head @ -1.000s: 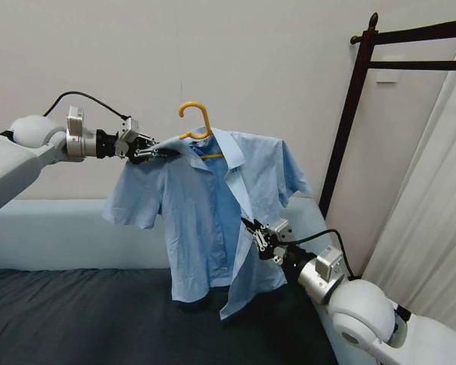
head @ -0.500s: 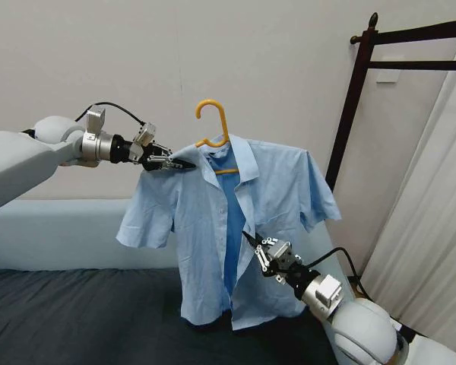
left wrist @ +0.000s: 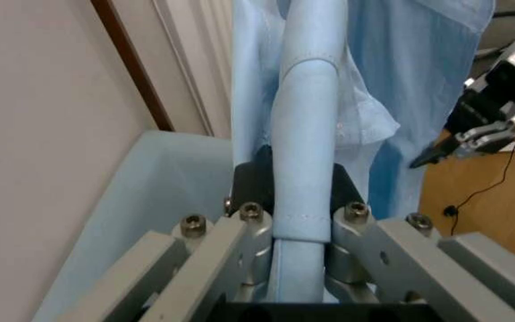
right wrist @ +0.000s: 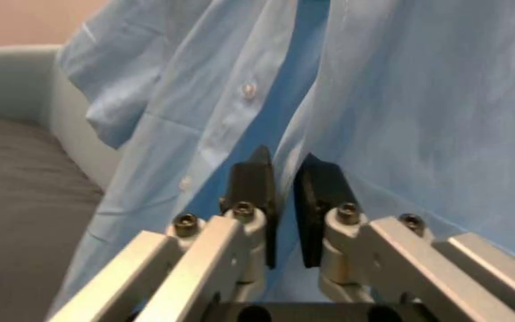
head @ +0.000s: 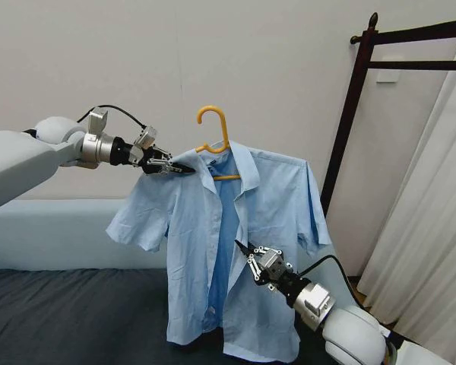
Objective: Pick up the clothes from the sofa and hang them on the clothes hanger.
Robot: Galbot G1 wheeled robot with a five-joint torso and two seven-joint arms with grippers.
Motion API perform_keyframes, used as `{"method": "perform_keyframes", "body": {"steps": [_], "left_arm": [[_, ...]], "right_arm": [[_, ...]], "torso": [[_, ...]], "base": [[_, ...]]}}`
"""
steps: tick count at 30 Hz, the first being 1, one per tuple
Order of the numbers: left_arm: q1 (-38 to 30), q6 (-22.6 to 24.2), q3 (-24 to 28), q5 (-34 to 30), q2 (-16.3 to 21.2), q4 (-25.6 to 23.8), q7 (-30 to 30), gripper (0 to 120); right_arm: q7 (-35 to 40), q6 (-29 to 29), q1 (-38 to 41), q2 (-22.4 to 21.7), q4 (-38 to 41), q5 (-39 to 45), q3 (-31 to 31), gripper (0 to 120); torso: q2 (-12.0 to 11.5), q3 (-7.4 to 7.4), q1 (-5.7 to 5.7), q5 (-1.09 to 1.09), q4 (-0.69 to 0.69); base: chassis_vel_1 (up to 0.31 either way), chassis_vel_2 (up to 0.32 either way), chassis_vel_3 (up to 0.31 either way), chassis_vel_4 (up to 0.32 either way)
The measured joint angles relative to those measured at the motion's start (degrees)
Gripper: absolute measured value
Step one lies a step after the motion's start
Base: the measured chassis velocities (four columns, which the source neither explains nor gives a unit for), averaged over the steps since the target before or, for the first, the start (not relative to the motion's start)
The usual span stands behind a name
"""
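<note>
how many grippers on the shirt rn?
2. Left gripper clamps the shirt at the shoulder; right gripper is letting go of its front edge, lower down.

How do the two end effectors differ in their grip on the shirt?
Left end effector sits high, clamped on the shirt at its shoulder beside the yellow hanger; right end effector sits low, letting go of the front edge. Left reaches in level; right angles upward. Only the left is shut on fabric.

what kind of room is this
Probably a home-style living room or bedroom set-up: a pale blue sofa against a plain wall, a dark wooden clothes rack beside a white curtain, and a blue shirt on a yellow hanger.
</note>
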Motion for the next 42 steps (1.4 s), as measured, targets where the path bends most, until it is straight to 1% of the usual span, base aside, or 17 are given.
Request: {"method": "perform_keyframes", "body": {"steps": [3, 6, 7, 10, 12, 13, 14, 17, 18, 20, 23, 25, 26, 29, 31, 37, 42], "left_arm": [[0.18, -0.16, -0.26, 0.23, -0.13, 0.38, -0.07, 5], [0.57, -0.89, -0.82, 1.11, -0.71, 2.03, -0.44, 5], [0.57, -0.89, -0.82, 1.11, -0.71, 2.03, -0.44, 5], [0.77, -1.12, -1.15, 1.48, -0.96, 2.66, -0.63, 5], [0.76, -1.52, -1.30, 2.08, -1.11, 2.88, -0.50, 5], [0.76, -1.52, -1.30, 2.08, -1.11, 2.88, -0.50, 5], [0.72, -1.86, -1.40, 2.50, -1.13, 2.96, -0.38, 5], [0.48, -3.09, -1.72, 4.32, -0.58, 2.40, 0.05, 5], [0.48, -3.09, -1.72, 4.32, -0.58, 2.40, 0.05, 5], [0.47, -3.57, -2.09, 5.34, -0.35, 1.33, 0.10, 5], [0.80, -4.13, -2.80, 6.16, -1.36, 1.01, 0.17, 5], [0.88, -4.22, -2.95, 6.29, -1.66, 1.03, 0.27, 5], [1.34, -4.68, -3.54, 6.72, -3.38, 2.02, 0.87, 5], [2.38, -5.17, -4.94, 7.53, -5.63, 3.10, 1.54, 5], [3.36, -5.18, -6.65, 7.93, -6.45, 2.20, 1.59, 5], [4.31, -4.95, -7.90, 8.37, -6.69, 0.79, 1.39, 5], [5.47, -4.46, -8.68, 9.07, -6.02, -1.82, 1.02, 5]], "right_arm": [[-0.27, -0.30, -1.20, -0.99, 1.53, 1.23, 1.45, 17], [-4.15, -0.21, -8.33, -4.78, 7.28, 1.38, 7.33, 35], [-4.15, -0.21, -8.33, -4.78, 7.28, 1.38, 7.33, 35], [-4.97, 1.43, -12.93, -6.27, 9.68, -0.91, 10.41, 47], [-3.32, 1.08, -14.46, -6.65, 10.87, 3.27, 14.33, 58], [-3.32, 1.08, -14.46, -6.65, 10.87, 3.27, 14.33, 58], [-2.72, 0.29, -14.54, -7.33, 11.29, 6.86, 17.00, 61], [-4.24, -3.14, -10.38, -12.13, 12.00, 19.97, 22.05, 74], [-4.24, -3.14, -10.38, -12.13, 12.00, 19.97, 22.05, 74], [-6.56, -4.71, -2.97, -17.14, 10.71, 31.29, 23.88, 84], [-10.38, -5.53, 5.96, -22.57, 4.93, 39.62, 23.66, 97], [-11.57, -5.59, 7.20, -23.44, 3.57, 40.43, 23.36, 97], [-13.87, -5.72, 8.92, -26.67, 0.55, 42.03, 23.20, 100], [-17.05, -6.56, 10.32, -30.92, -2.38, 43.94, 23.28, 100], [-21.35, -9.65, 13.08, -32.72, -4.54, 46.89, 22.53, 100], [-30.12, -14.42, 16.85, -32.84, -6.49, 44.96, 20.57, 100], [-30.39, -15.69, 19.27, -30.04, -6.03, 41.99, 17.87, 100]], "torso": [[0.00, 0.00, 0.00, 0.00, -0.01], [0.00, 0.00, 0.00, 0.00, -0.04], [0.00, 0.00, 0.00, 0.00, -0.04], [0.00, 0.00, 0.00, 0.03, -0.04], [0.00, 0.00, 0.00, 0.02, -0.02], [0.00, 0.00, 0.00, 0.02, -0.02], [0.00, 0.00, 0.00, 0.02, -0.02], [0.00, 0.00, 0.00, 0.03, -0.02], [0.00, 0.00, 0.00, 0.03, -0.02], [0.00, 0.00, 0.00, 0.00, 0.01], [0.00, 0.00, 0.00, -0.01, 0.01], [0.00, 0.00, 0.00, -0.01, 0.02], [0.00, 0.00, 0.00, 0.02, 0.02], [0.00, 0.01, 0.00, 0.04, -0.06], [0.00, 0.00, 0.00, 0.04, -0.12], [0.00, 0.00, 0.00, 0.01, 0.00], [0.00, 0.00, 0.00, 0.01, 0.00]], "base": [[0.000, 0.000, 0.000, 0.000], [0.000, 0.000, 0.000, 0.000], [0.000, 0.000, 0.000, 0.000], [0.000, 0.000, 0.000, 0.000], [0.000, 0.000, 0.000, 0.000], [0.000, 0.000, 0.000, 0.000], [0.000, 0.000, 0.000, 0.000], [0.000, 0.000, 0.000, 0.000], [0.000, 0.000, 0.000, 0.000], [0.000, 0.000, 0.000, 0.000], [0.000, 0.000, 0.000, 0.000], [0.000, 0.000, 0.000, 0.000], [0.000, 0.000, 0.000, 0.000], [0.000, 0.000, 0.000, 0.000], [0.000, 0.000, 0.000, 0.000], [0.000, 0.000, 0.000, 0.000], [0.000, 0.000, 0.000, 0.000]]}}
